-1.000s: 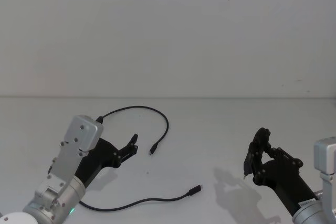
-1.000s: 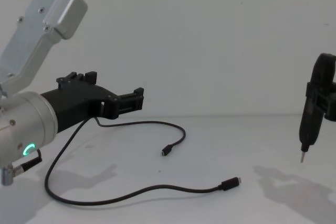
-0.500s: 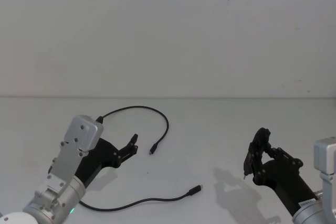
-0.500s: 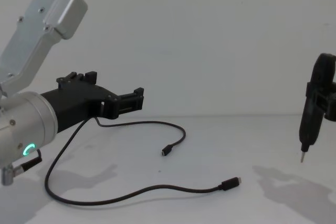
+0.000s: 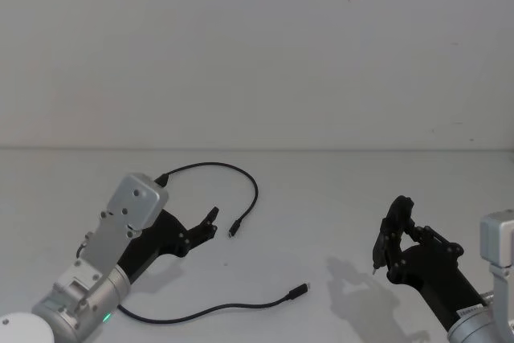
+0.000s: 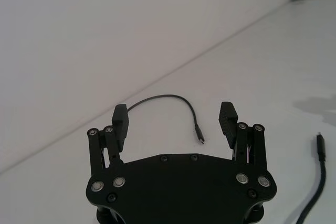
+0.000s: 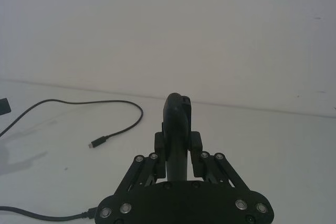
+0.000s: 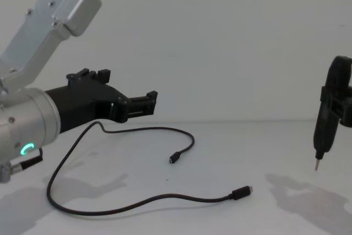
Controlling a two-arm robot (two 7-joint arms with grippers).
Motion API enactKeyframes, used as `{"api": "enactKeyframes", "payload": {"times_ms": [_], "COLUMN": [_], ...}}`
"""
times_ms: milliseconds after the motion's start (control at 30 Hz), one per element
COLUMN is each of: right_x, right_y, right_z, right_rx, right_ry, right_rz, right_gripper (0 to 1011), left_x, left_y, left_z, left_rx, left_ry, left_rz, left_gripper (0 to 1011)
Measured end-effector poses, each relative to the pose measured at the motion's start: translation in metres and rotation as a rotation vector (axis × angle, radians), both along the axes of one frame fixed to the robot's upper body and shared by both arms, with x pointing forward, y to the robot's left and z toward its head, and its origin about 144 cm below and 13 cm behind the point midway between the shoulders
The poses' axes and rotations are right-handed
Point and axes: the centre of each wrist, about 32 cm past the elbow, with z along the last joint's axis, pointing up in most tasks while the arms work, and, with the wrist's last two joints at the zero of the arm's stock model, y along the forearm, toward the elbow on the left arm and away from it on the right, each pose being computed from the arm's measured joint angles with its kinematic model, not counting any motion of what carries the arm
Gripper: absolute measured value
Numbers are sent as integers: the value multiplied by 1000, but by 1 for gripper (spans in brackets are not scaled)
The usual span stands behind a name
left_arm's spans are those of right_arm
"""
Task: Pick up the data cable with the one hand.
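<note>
The data cable lies on the white table as a long thin black cord in a loose S. One plug rests near the middle and the other plug closer to me. My left gripper hovers open just left of the middle plug, above the table and touching nothing. In the left wrist view its fingers stand wide apart, with the cable beyond them. The chest view shows the left gripper above the cord. My right gripper stays at the right, shut on a dark pen-like tool.
The white table runs back to a plain white wall. The pen-like tool's thin metal tip hangs above the table at the right, far from the cable's near plug.
My left arm has shifted a little forward and to the right, bringing its open gripper nearer the cable's middle plug. The cable and the right arm have not moved.
</note>
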Motion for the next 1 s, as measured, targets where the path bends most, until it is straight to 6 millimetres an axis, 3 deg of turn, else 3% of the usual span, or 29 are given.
{"api": "enactKeyframes", "payload": {"times_ms": [467,1000], "right_x": [0,0], "right_y": [0,0], "right_z": [0,0], "right_rx": [0,0], "right_ry": [0,0], "right_rz": [0,0], "right_gripper": [269,269], "left_x": [6,23], "left_y": [22,35], "left_z": [25,53], "left_rx": [137,255], "left_ry": [44,242], "left_rz": [-174,-297], "left_gripper": [1001,1001]}}
